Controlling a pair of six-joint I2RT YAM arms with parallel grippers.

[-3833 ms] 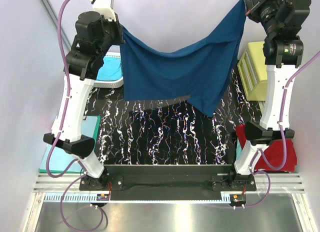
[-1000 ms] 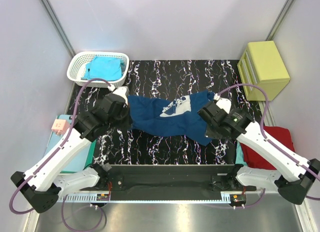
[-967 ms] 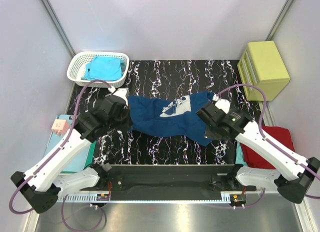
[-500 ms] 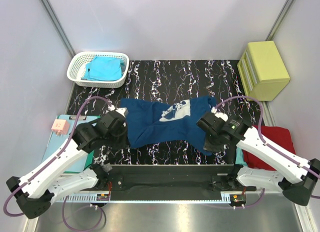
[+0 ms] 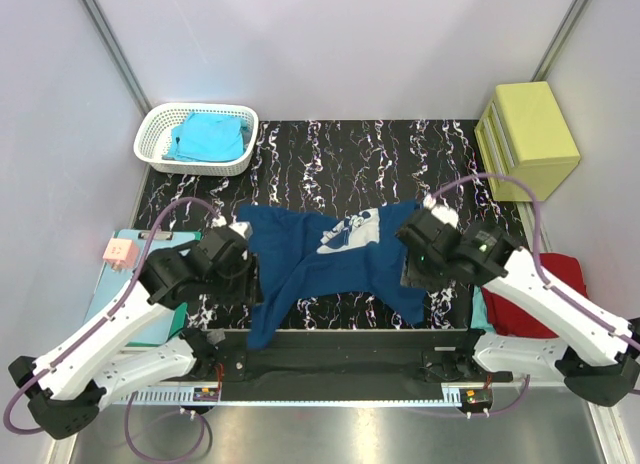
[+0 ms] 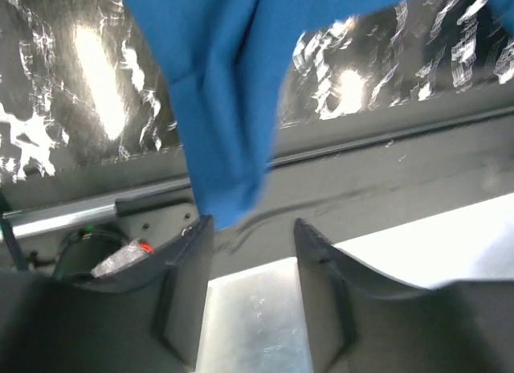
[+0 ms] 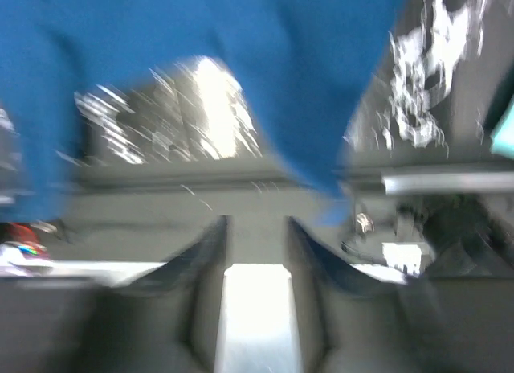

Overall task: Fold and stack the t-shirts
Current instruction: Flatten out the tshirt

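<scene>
The navy blue t-shirt [image 5: 330,254] lies crumpled across the middle of the black marbled table [image 5: 340,154], pale chest print up, its two near corners trailing toward the front rail. My left gripper [image 5: 248,294] hovers at the shirt's near-left corner. In the left wrist view that gripper [image 6: 250,224] is open and empty, and the cloth [image 6: 225,108] ends just beyond its left fingertip. My right gripper [image 5: 415,274] is above the near-right corner. In the blurred right wrist view it [image 7: 255,222] is open, holding nothing, with the blue cloth [image 7: 241,67] ahead of it.
A white basket [image 5: 150,149] at the back left holds a turquoise t-shirt [image 5: 208,136]. A red t-shirt [image 5: 560,284] lies at the right edge, a yellow drawer box [image 5: 530,134] at the back right. A teal clipboard [image 5: 120,289] sits left of the table.
Both grippers have opened and let go of the navy shirt. The arms pulled toward the near edge, dragging the shirt closer, and its near corners now droop toward the front rail.
</scene>
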